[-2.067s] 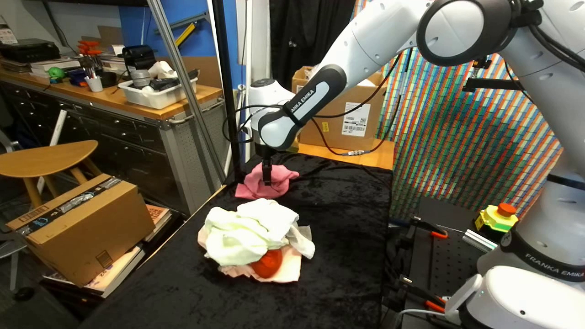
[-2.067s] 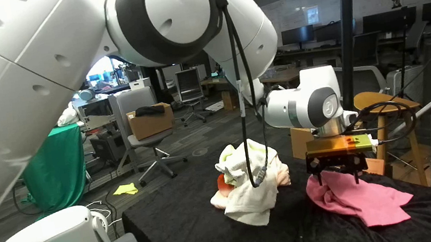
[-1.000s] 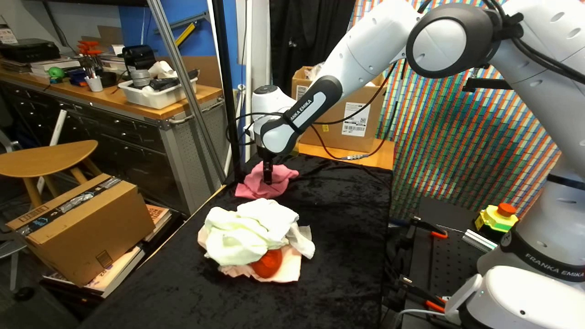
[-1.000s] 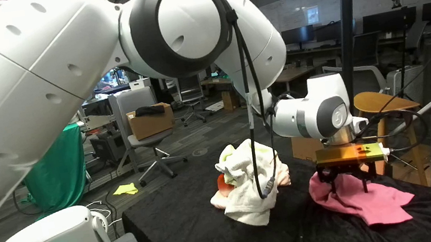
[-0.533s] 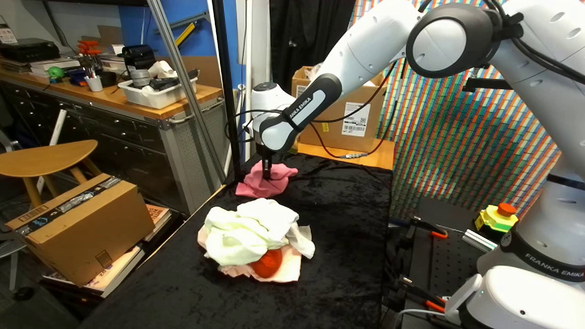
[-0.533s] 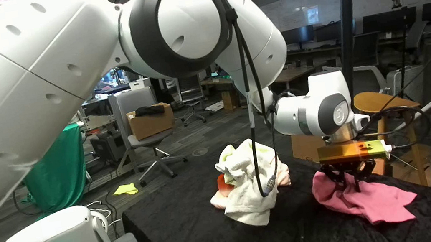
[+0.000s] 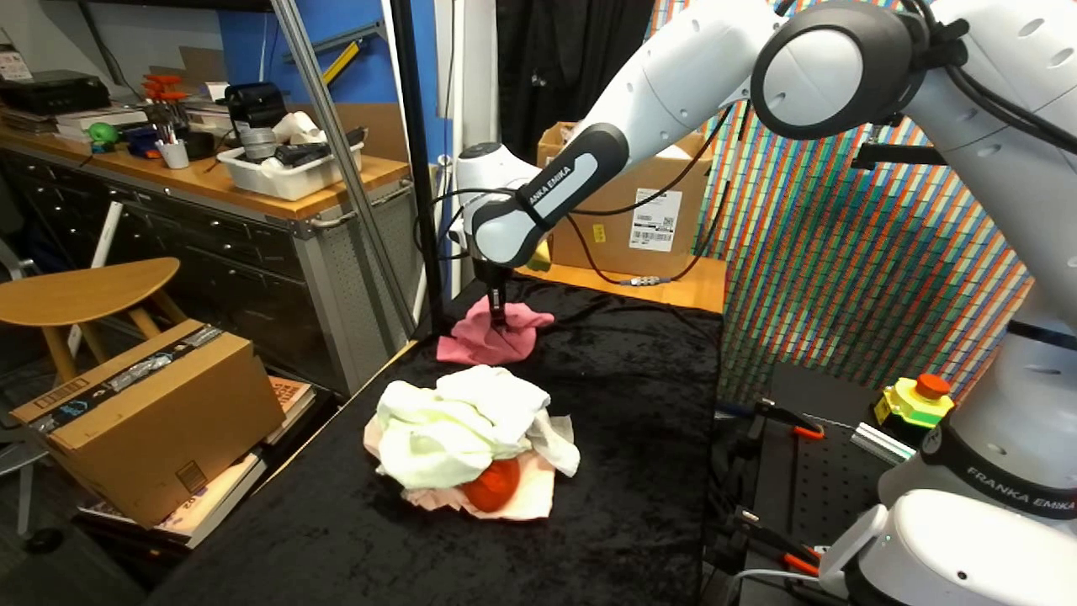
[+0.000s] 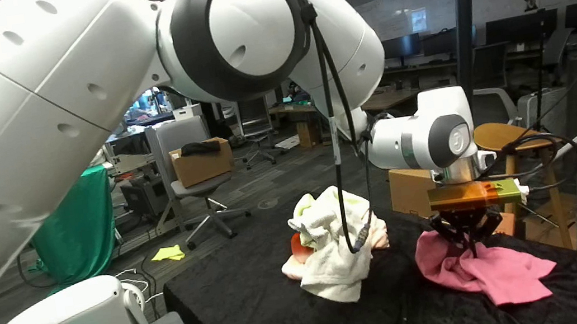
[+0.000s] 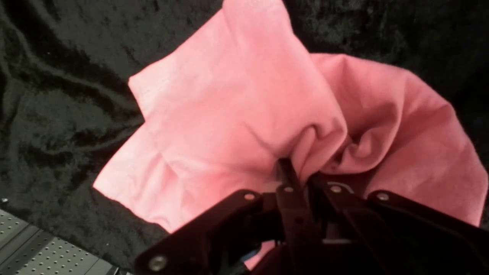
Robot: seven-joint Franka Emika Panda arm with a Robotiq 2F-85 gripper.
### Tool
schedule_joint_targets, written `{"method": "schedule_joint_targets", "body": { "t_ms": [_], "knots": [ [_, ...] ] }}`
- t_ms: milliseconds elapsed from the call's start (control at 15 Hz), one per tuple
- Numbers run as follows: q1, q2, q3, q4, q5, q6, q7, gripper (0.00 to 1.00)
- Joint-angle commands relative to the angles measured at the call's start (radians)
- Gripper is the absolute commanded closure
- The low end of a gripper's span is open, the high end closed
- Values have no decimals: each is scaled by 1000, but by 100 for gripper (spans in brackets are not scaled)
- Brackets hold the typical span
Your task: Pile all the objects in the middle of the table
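At the far end of the black table [image 7: 623, 522] lies the crumpled pink cloth [image 9: 229, 95], most of it resting on the top. My gripper [image 9: 300, 172] points down into its middle, jaws drawn together with a pinched fold of pink between the fingertips; the very tips are partly buried. In both exterior views the gripper [image 8: 473, 250] stands over this cloth. Apart from it, nearer the table's middle, is a heap: a white cloth [image 7: 496, 404], a pale yellow-green cloth [image 7: 421, 454], a peach-cream cloth [image 7: 534, 492] underneath, and a red piece [image 7: 492, 486] poking out at one side.
A black upright pole [image 7: 421, 168] rises beside the table edge close to my wrist. Behind the far end stands a cardboard box [image 7: 623, 227]; a taped cardboard box [image 7: 168, 421] sits along one side. An arm cable [image 8: 342, 194] hangs in front of the heap in an exterior view.
My gripper dipped into the pink cloth, its fingers came together from wide apart, and it has since risen slightly. The cloth has bunched and shifted a little. The heap has not moved.
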Motion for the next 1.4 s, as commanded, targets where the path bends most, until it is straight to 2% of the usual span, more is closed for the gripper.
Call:
{"method": "schedule_joint_targets", "body": {
  "t_ms": [0, 267, 533, 933, 1333],
  "knots": [
    [-34, -57, 41, 21, 13, -105, -93, 89],
    [-57, -118, 69, 13, 37, -185, -202, 91],
    [-58, -192, 77, -8, 57, -211, -265, 90],
    [-24, -340, 88, -96, 55, -228, -293, 90],
    [53, -498, 117, -228, 40, -228, -290, 90]
  ]
}}
